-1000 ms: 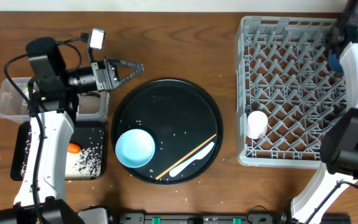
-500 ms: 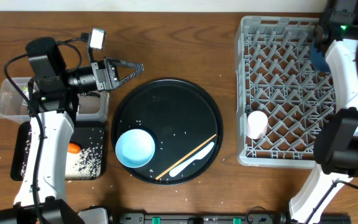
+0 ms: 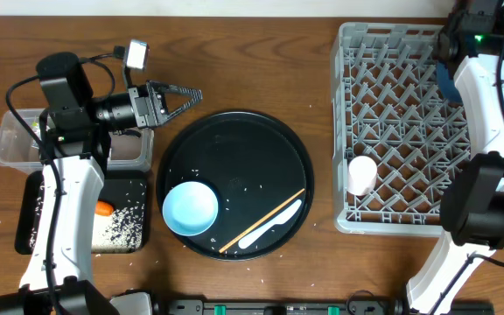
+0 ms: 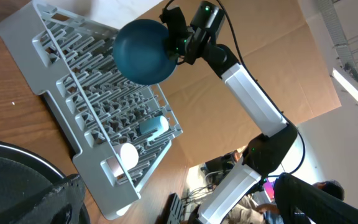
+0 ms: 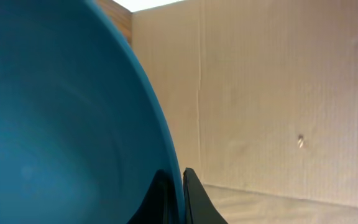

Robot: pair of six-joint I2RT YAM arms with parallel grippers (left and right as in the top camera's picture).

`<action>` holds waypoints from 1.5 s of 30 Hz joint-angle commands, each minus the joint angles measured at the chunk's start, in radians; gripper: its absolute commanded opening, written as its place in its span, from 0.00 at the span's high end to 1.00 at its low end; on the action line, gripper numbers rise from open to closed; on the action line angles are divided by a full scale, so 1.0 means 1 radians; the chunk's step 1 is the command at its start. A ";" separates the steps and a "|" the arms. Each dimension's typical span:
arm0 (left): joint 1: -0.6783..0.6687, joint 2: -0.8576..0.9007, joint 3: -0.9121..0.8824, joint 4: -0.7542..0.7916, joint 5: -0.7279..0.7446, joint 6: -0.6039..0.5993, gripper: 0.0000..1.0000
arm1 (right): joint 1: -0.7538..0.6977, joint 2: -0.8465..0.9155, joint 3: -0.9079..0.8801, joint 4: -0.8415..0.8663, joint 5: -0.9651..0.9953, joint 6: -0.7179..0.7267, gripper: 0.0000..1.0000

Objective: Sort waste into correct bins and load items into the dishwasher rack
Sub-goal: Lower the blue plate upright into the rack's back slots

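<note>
Dark-blue plate point(image 4: 143, 51); grey rack point(image 3: 405, 105), diamond lattice; light-blue bowl point(image 3: 190, 208); orange carrot point(image 3: 103, 208); pink cup point(image 3: 362, 173).

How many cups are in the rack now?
2. The pink cup lies at the rack's left edge. The blue cup lies further right, shown only by the left wrist view; overhead, the right arm covers it. Others could be hidden there.

One grey rack point(image 3: 392, 114) held two cups, a pale pink cup point(image 3: 361, 173) and a light blue cup point(image 4: 153, 127), both apart from the right gripper point(image 4: 174, 38). That gripper clamped one dark-blue plate point(image 4: 143, 51).

Just beside the left gripper point(image 3: 189, 101) lay one round black tray point(image 3: 234, 149). It carried one bowl point(image 3: 190, 208), one knife point(image 3: 269, 226) and one chopstick point(image 3: 265, 219).

Behind that gripper were two bins, a clear tub point(image 3: 11, 140) and a flat black tray point(image 3: 33, 188). There was also one carrot point(image 3: 103, 208), and rice grains point(image 3: 121, 226) too many to count.
</note>
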 commanded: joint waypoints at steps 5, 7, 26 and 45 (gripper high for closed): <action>0.003 0.002 0.000 0.001 0.010 0.017 0.02 | -0.024 -0.030 -0.010 0.063 0.098 -0.083 0.99; 0.002 0.002 0.000 0.001 0.010 0.017 0.02 | -0.024 -0.040 -0.010 0.092 0.107 -0.084 0.99; 0.002 0.002 0.000 0.001 0.010 0.017 0.02 | -0.056 -0.052 -0.048 0.113 0.135 -0.109 0.99; 0.002 0.002 0.000 0.001 0.010 0.017 0.02 | 0.051 -0.053 -0.231 0.311 0.100 -0.277 0.99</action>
